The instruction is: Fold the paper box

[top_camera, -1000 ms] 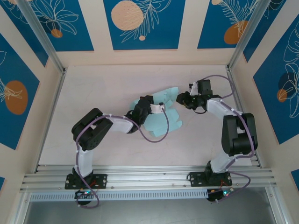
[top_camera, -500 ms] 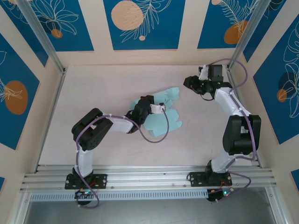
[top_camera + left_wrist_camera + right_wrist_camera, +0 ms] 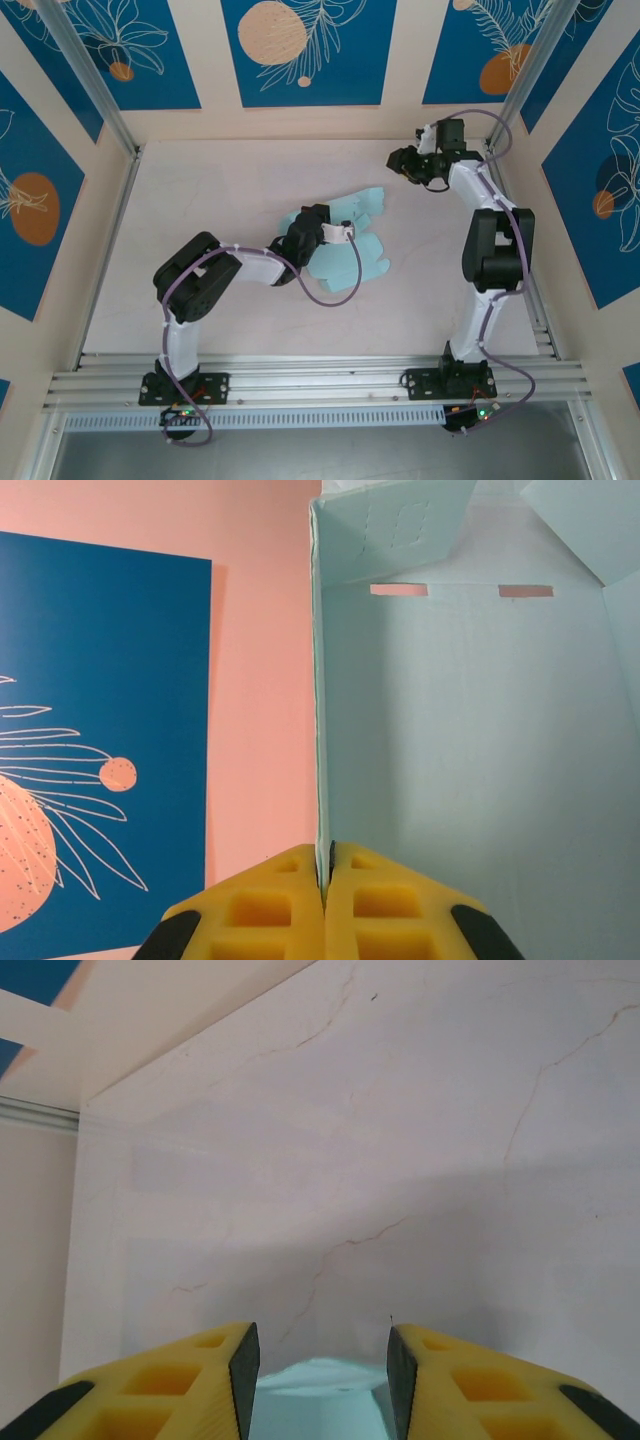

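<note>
The left gripper (image 3: 325, 868) is pinched tight on an upright edge of the box (image 3: 470, 740), whose flaps spread flat at the middle of the table (image 3: 220, 190). The right gripper (image 3: 320, 1338) has its fingers apart over bare table, just beyond the far right flap of the box.

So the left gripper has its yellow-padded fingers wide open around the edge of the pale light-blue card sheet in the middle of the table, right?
Not wide open: the left gripper has its yellow-padded fingers shut on the edge of the pale light-blue card sheet in the middle of the table. The left wrist view shows them pressed together.
</note>
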Controlling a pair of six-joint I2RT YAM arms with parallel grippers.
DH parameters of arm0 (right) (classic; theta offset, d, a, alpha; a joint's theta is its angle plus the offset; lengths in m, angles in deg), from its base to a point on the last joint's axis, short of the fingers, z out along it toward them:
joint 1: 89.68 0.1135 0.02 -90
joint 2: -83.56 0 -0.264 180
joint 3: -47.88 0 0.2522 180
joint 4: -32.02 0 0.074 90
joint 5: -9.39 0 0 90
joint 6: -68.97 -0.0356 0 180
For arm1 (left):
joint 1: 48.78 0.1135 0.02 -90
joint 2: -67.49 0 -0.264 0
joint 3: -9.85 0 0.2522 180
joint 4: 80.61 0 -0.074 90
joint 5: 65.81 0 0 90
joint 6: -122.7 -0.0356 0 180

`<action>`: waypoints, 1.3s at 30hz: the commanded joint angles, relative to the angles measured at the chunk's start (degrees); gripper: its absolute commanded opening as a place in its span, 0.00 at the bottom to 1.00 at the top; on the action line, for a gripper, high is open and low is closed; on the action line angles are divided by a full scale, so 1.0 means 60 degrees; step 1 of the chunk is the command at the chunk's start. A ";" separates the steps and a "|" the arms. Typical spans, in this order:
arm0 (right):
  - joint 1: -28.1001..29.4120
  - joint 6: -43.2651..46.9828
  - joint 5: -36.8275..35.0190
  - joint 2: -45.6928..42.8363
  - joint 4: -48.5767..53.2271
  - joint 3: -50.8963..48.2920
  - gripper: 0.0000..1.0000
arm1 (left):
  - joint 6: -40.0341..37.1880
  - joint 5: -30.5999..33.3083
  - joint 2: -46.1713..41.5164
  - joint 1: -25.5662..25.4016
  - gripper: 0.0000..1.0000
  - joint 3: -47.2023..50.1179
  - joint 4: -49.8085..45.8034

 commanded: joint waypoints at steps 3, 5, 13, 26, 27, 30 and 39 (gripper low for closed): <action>0.0092 0.0457 0.0426 0.1323 0.1038 0.1706 0.41 | -0.0260 -0.0115 0.0046 0.0031 0.00 -0.0002 0.0294; 0.0094 0.0566 0.0565 0.1961 0.1337 0.2336 0.41 | -0.0243 -0.0155 -0.0011 0.0035 0.00 0.0028 0.0295; 0.0167 0.1298 0.1242 0.3715 0.1988 0.3752 0.40 | -0.0338 -0.0243 0.0027 0.0031 0.00 0.0021 0.0251; 0.0226 0.1586 0.2116 0.2053 0.0181 0.0420 0.38 | -0.0341 0.0006 0.0341 0.0055 0.00 -0.0072 0.0441; 0.0240 0.1524 0.2127 0.1857 -0.0002 0.0147 0.38 | -0.0343 0.0005 0.0377 0.0060 0.00 -0.0079 0.0453; 0.0270 0.1334 0.2134 0.1390 -0.0328 -0.0445 0.38 | -0.0431 0.0005 0.0464 0.0058 0.00 -0.0089 0.0522; 0.0591 0.0680 0.1908 0.0212 -0.1547 -0.2358 0.38 | -0.0098 -0.0081 0.0573 0.0278 0.00 -0.0163 0.0444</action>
